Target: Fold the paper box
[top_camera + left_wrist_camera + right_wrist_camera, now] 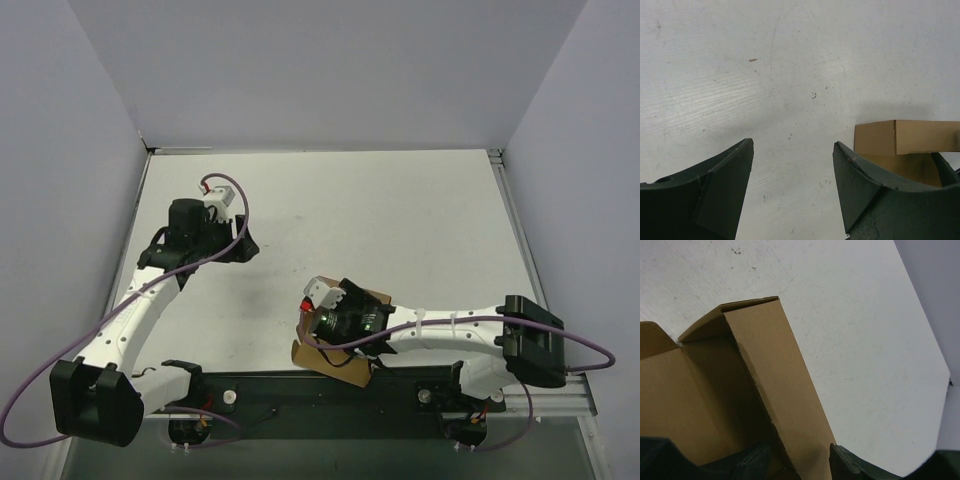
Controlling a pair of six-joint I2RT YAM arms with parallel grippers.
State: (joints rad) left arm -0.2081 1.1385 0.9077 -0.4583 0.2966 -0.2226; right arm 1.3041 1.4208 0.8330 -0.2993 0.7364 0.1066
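Observation:
The paper box (335, 364) is a brown cardboard box, partly folded, lying open near the table's front edge between the two arm bases. My right gripper (350, 338) reaches down into it. In the right wrist view one finger sits inside the paper box (700, 390), the other outside, and a raised side wall (775, 370) fills the gap between them, so my right gripper (799, 447) is closing on that wall. My left gripper (238, 247) hovers over bare table at the left, well away from the box. Its jaws (792, 142) stand open and empty; a corner of the box (900, 137) shows behind its right finger.
White tabletop (400, 220) is bounded by grey walls at left, back and right. A metal rail (520, 250) runs along the right edge. Purple cables loop off both arms. The black base bar (320, 395) lies just in front of the box.

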